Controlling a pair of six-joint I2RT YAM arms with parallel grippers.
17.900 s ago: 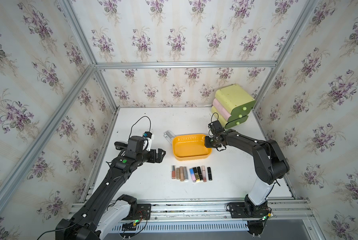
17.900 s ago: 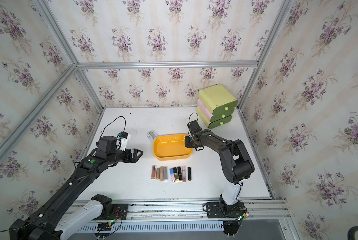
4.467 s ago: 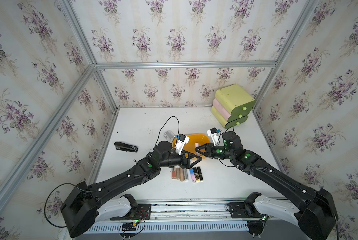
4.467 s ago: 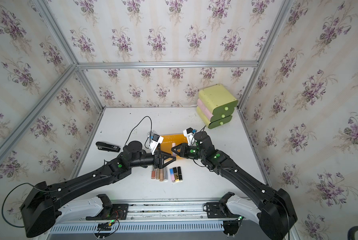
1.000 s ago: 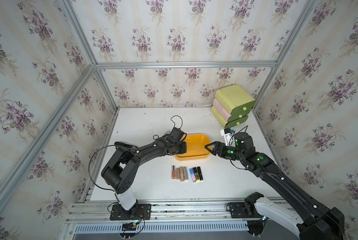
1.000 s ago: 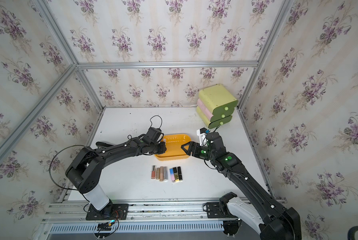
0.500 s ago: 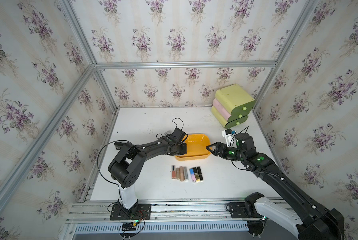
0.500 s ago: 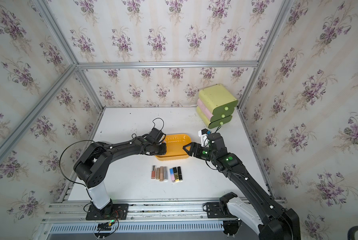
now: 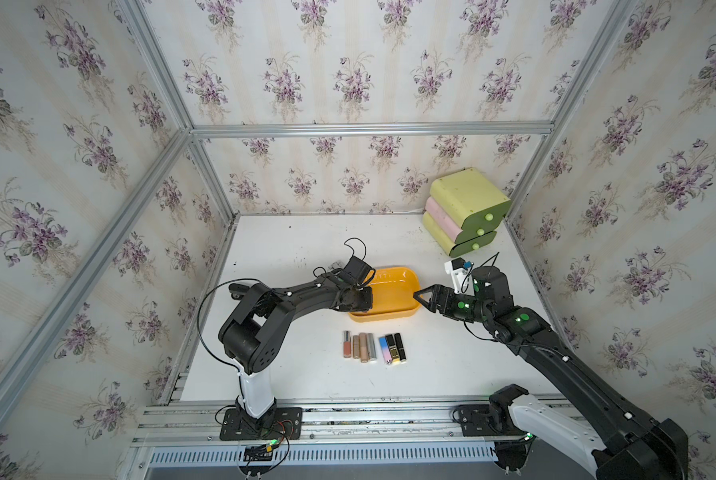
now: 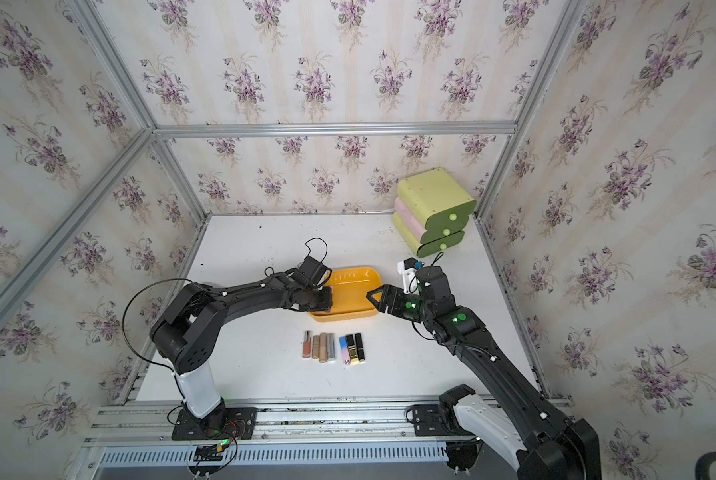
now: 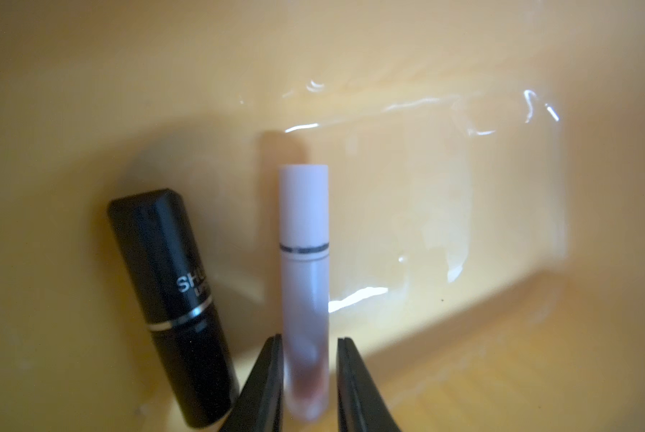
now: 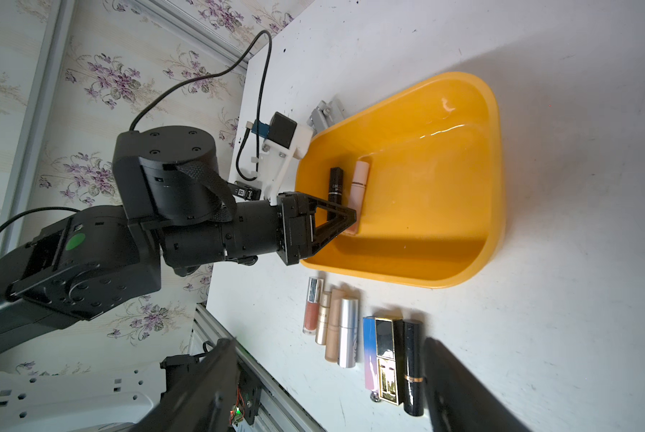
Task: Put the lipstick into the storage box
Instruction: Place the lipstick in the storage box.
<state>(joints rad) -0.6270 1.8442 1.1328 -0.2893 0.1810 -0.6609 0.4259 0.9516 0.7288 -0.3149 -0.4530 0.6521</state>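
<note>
Lipstick (image 11: 305, 262) sits in storage box (image 11: 463, 56) w/ left tool (image 11: 309, 338) narrowly parted round its base; right tool (image 9: 424, 298) wide, empty. Prob. light, stiff, slick: grip mid-barrel.

Matte black arms (image 9: 306, 297) on white base segments (image 9: 254, 384) — green indicator dots (image 9: 523, 318) glow. Black cables (image 12: 263, 74) loop off white camera mounts (image 12: 287, 149).

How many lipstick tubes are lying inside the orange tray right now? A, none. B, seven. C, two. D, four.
C: the right wrist view shows just a black tube and a pale pink tube lying side by side in the storage box, with no other tube in it.
</note>
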